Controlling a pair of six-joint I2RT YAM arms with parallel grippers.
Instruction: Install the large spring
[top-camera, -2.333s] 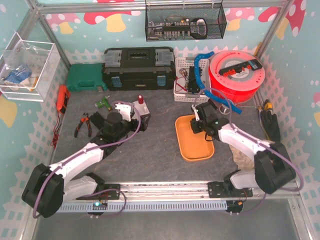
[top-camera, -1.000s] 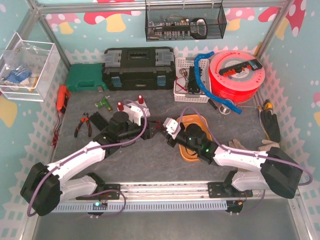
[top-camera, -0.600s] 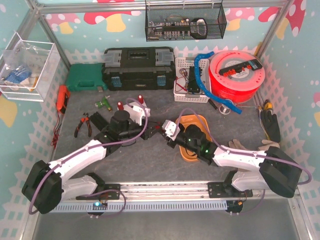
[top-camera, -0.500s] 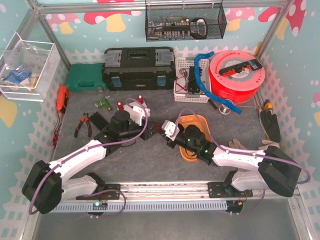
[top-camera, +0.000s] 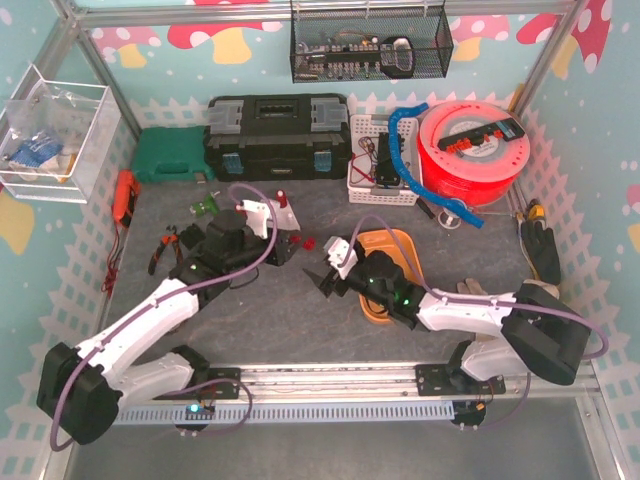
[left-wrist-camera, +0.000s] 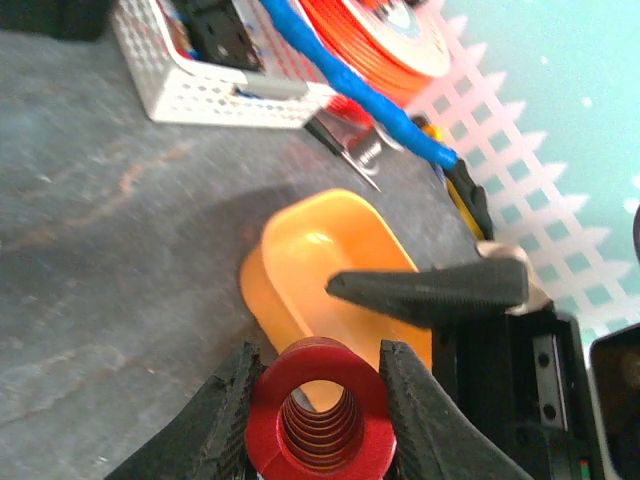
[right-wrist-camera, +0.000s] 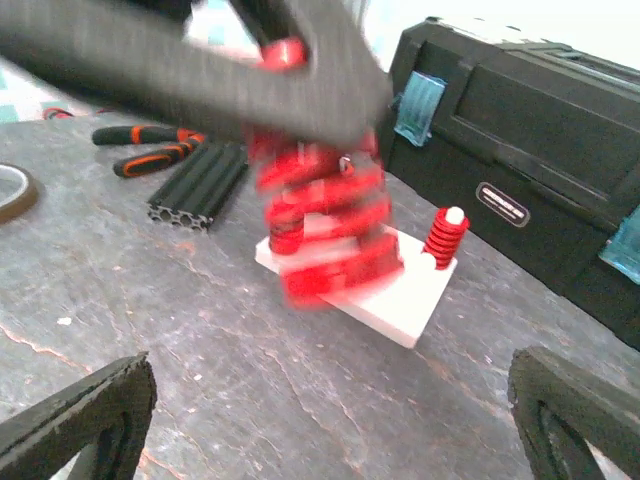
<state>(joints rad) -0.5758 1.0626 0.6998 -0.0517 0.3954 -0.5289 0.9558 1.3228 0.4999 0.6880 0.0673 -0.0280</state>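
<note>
R gripper (right-wrist-camera: 325, 385) let go, jaws wide | L gripper (left-wrist-camera: 320, 372) clamps large spring (left-wrist-camera: 318, 425) | grey tabletop (top-camera: 290, 320), mushroom walls (top-camera: 200, 38)

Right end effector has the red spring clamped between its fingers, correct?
Not quite: it is the left end effector that has the red spring clamped between its fingers, as the left wrist view shows. The right end effector is open and holds nothing.
</note>
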